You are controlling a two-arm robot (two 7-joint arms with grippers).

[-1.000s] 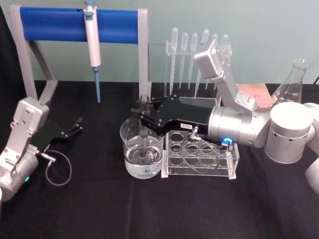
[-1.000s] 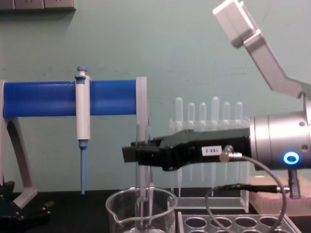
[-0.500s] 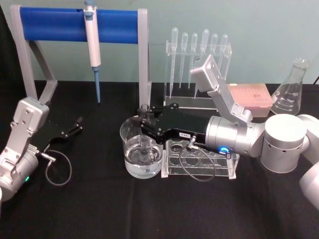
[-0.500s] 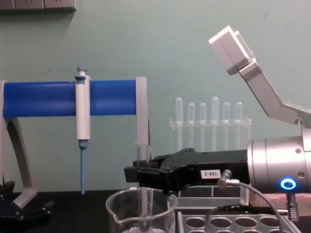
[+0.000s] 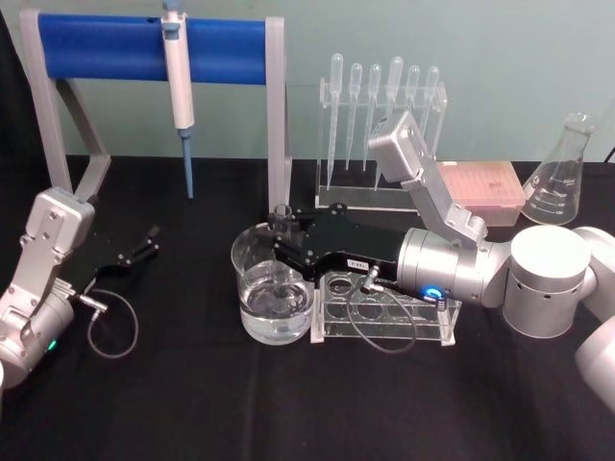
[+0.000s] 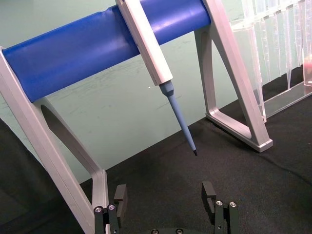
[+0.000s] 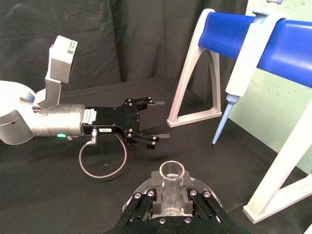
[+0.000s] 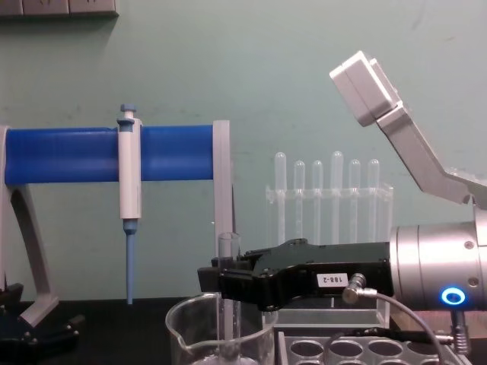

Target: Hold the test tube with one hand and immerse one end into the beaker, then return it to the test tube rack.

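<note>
Upright test tube [image 8: 229,247] in right tool [image 5: 282,237], within beaker [image 5: 247,309]

- White label [image 8: 331,280] on the black body of the right gripper [image 8: 222,280]: reads "188-2", upright in the chest view.
- Same label in the head view: too small to read.
- Conical flask [image 5: 557,173]: white graduation marks, figures not legible.
- Small dark sticker [image 7: 71,47] on the white block [image 7: 61,61] above the left arm's wrist: can't read it.

Blue stand [image 5: 277,115] behind beaker [image 5: 250,309]; rack [image 5: 384,337] alongside
</note>
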